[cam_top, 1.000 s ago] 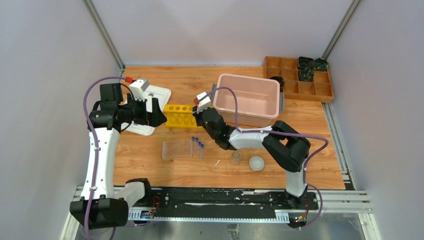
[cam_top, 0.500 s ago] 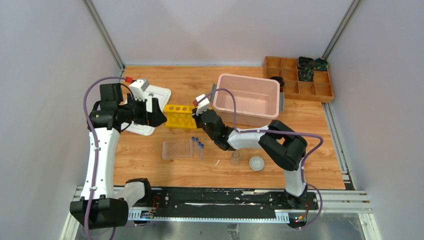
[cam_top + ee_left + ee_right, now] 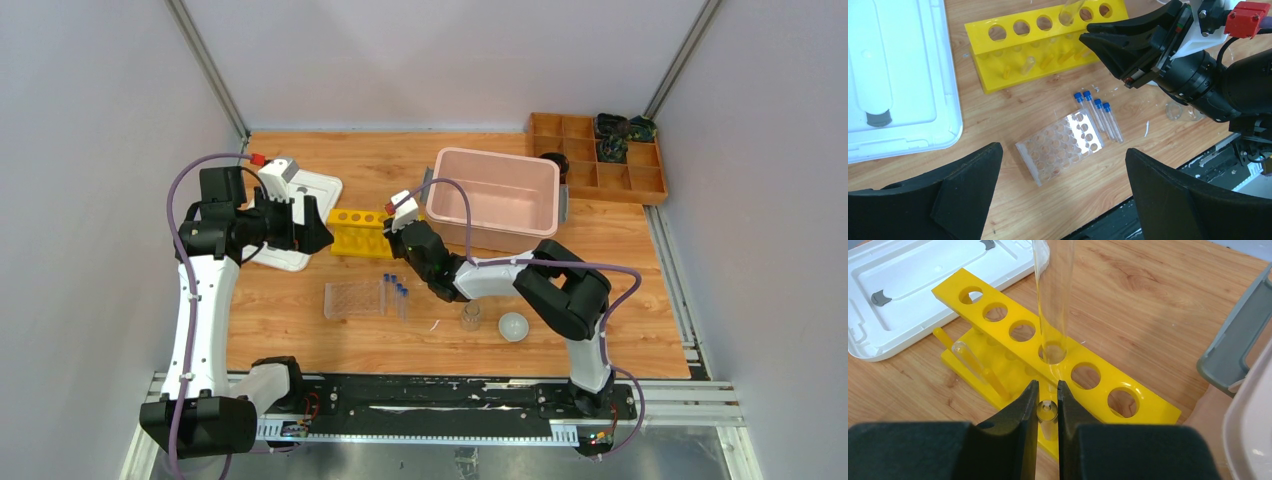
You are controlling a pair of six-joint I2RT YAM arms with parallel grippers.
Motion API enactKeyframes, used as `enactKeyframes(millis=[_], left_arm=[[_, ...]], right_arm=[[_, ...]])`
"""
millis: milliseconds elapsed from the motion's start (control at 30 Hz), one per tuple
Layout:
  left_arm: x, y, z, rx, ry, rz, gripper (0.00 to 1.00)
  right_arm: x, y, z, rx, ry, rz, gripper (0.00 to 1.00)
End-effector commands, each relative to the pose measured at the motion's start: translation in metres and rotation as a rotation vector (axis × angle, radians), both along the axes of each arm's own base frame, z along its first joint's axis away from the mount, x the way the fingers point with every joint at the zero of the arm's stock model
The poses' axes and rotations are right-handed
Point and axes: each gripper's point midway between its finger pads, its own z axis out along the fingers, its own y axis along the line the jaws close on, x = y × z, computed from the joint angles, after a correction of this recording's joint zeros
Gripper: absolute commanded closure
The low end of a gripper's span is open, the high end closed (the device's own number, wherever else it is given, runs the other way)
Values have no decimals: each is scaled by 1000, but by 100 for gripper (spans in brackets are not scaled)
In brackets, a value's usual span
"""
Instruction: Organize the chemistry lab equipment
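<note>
A smooth glass tube [image 3: 1053, 300] leans in a round hole of the glossy yellow rack [image 3: 1104, 388], seemingly being stood up for storage. The right tool [image 3: 1047, 386], just beside it, is nearly clenched; whether it grips anything I cannot tell. The left tool [image 3: 1063, 172] hangs released near the white tray, with four blue-capped tubes [image 3: 1098, 117] lying beside the clear plastic rack [image 3: 1060, 147], in the middle of the table [image 3: 300, 342].

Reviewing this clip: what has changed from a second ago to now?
The right arm swung its elbow slightly left and nearer; the right end effector barely shifted at the yellow six-hole plastic rack, where a clear glass tube stands. Nothing visibly taken or released. Left arm, open left end effector, small clear blue-capped tubes, clear plastic tube rack, small clear glass cup and small white round dish stayed put.
</note>
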Motion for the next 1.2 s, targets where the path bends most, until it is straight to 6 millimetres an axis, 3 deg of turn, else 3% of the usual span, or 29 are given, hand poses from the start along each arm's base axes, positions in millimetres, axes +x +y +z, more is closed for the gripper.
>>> enactKeyframes(millis=[0, 200, 333, 400, 667, 800, 867, 1033, 1167], left_arm=[[1, 2, 6, 17, -34, -3, 0], [1, 2, 5, 18, -34, -3, 0], [1, 2, 7, 15, -36, -4, 0], [1, 1, 7, 11, -35, -4, 0], [-1, 1, 12, 9, -51, -3, 0], [-2, 0, 14, 3, -55, -2, 0], [-2, 0, 14, 1, -55, 0, 0], [-3, 2, 12, 6, -52, 11, 0], [-5, 2, 11, 6, -50, 15, 0]], right_arm=[[6, -10, -13, -16, 17, -36, 100], [3, -5, -6, -34, 3, 9, 99], [-6, -1, -1, -27, 11, 40, 76], [-9, 1, 6, -22, 3, 46, 70], [-22, -4, 46, -10, -2, 20, 64], [-46, -11, 57, -36, 45, 12, 61], [-61, -17, 54, -79, 126, -1, 61], [-112, -40, 4, -210, 461, -17, 65], [-142, -52, -32, -247, 636, -49, 76]])
